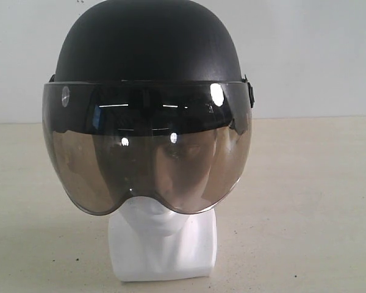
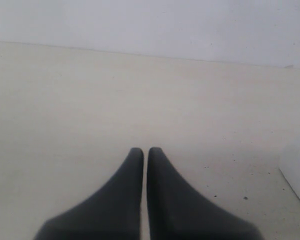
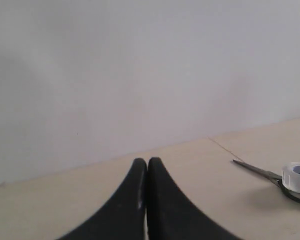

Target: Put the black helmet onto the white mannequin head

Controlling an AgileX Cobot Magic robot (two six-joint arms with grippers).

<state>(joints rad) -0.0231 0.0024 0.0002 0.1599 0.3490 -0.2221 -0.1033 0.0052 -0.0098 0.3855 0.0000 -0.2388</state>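
Found black helmet (image 1: 147, 43) seated squarely on white mannequin head (image 1: 163, 244), left claw (image 2: 145, 150) and right claw (image 3: 147, 161) both closed empty; judged best to move clear without nudging.

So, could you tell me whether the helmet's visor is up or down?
Down: the smoky visor covers the face of the white mannequin head, hanging from the black helmet.
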